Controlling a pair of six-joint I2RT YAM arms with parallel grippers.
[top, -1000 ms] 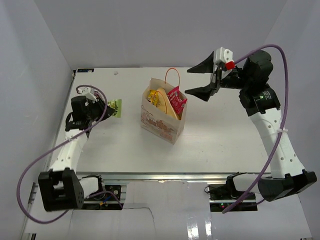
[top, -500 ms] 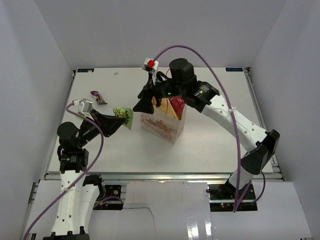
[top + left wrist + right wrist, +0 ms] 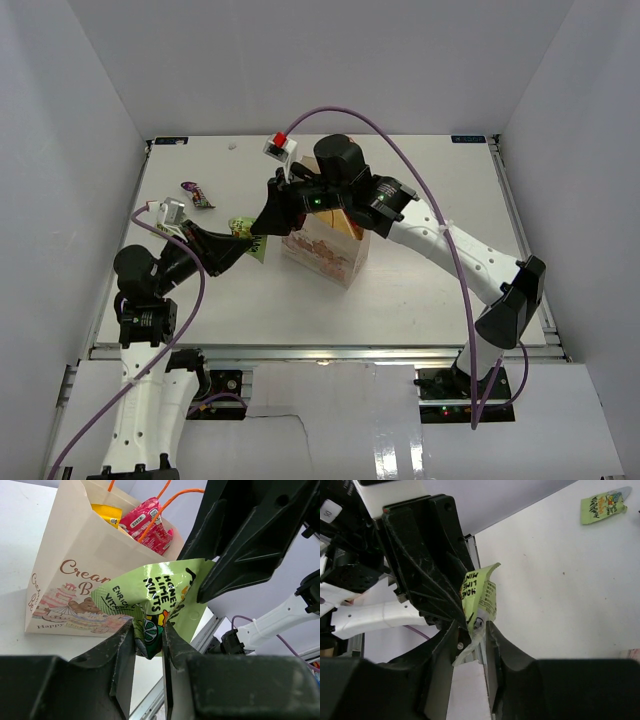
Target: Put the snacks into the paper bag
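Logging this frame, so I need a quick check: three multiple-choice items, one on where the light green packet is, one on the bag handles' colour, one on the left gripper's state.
1. Relative to the paper bag, where is the light green packet? A inside it; B flat on the table behind it; C held up beside it.
2. The handles are: A orange; B blue; C black.
3. The left gripper is: A wide open; B shut on the light green packet; C shut on a handle.
Answers: C, it hangs outside the bag's wall; A, orange loops rise from the bag; B, its fingers pinch the packet.
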